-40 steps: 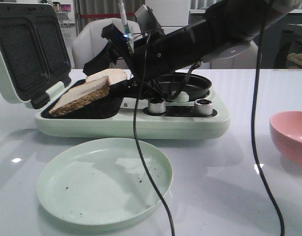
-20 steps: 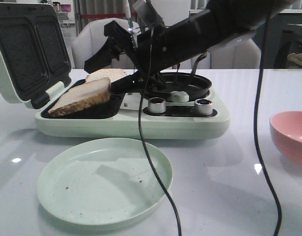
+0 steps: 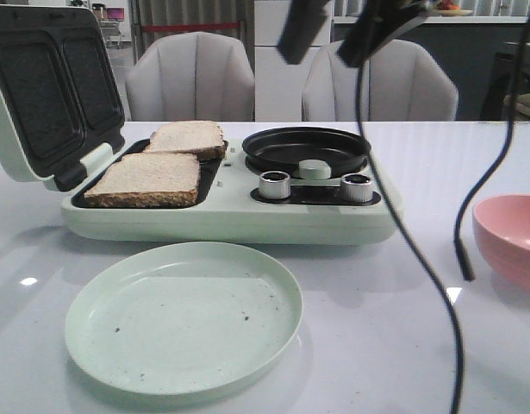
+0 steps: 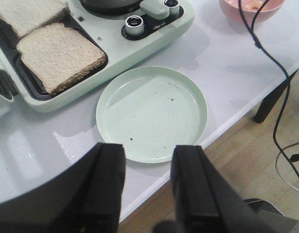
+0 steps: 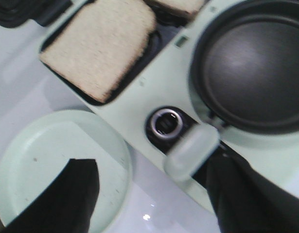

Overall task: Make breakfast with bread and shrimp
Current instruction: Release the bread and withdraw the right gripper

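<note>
- The pale green breakfast maker has its lid cut off at the front view's left edge.
- The empty round pale green plate lies before it.
- Two beige bread slices lie flat in its dark tray.
- The pink bowl holds something pale, visible only from the left wrist.
- The black left gripper and blurred right gripper are both spread, empty.

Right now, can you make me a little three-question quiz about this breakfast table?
1. True or false: both slices of bread lie flat in the open sandwich maker.
2. What lies on the green plate? A) a bread slice B) only dark crumbs C) a spoon
3. Which colour is the bowl at the right side of the table?

Key: 1 true. 2 B. 3 pink.
</note>
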